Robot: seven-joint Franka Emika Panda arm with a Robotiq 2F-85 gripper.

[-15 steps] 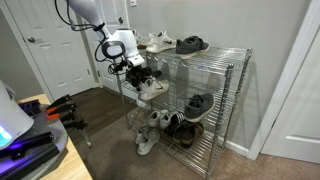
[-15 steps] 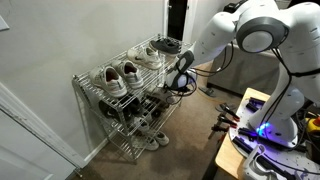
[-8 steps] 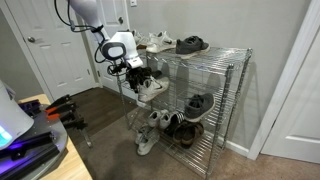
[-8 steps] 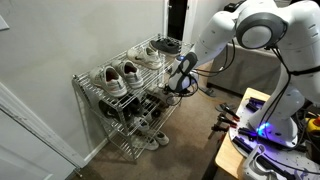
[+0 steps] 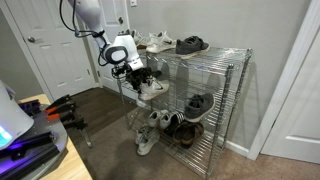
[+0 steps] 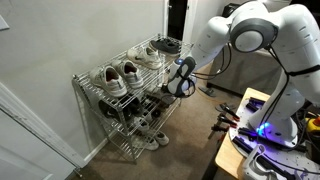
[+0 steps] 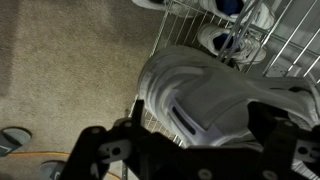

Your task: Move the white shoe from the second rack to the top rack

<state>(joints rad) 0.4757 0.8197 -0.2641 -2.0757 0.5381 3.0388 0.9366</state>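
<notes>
The white shoe (image 5: 152,87) sits at the front edge of the wire rack's (image 5: 238,75) second shelf, under the top shelf. My gripper (image 5: 135,70) is on it from the open side of the rack. In the wrist view the white shoe (image 7: 190,85) fills the space between my two dark fingers, and my gripper (image 7: 200,110) is still open around its upper. In an exterior view my gripper (image 6: 175,84) is at the rack's far end and hides the shoe.
The top shelf holds a pale pair (image 5: 155,41) and a black shoe (image 5: 191,44). Dark shoes (image 5: 198,103) lie on a lower shelf and more pairs (image 5: 152,128) on the bottom. A door (image 5: 55,45) and a table corner (image 5: 40,150) are nearby.
My gripper has shifted slightly outward from the rack; the shoes have not moved.
</notes>
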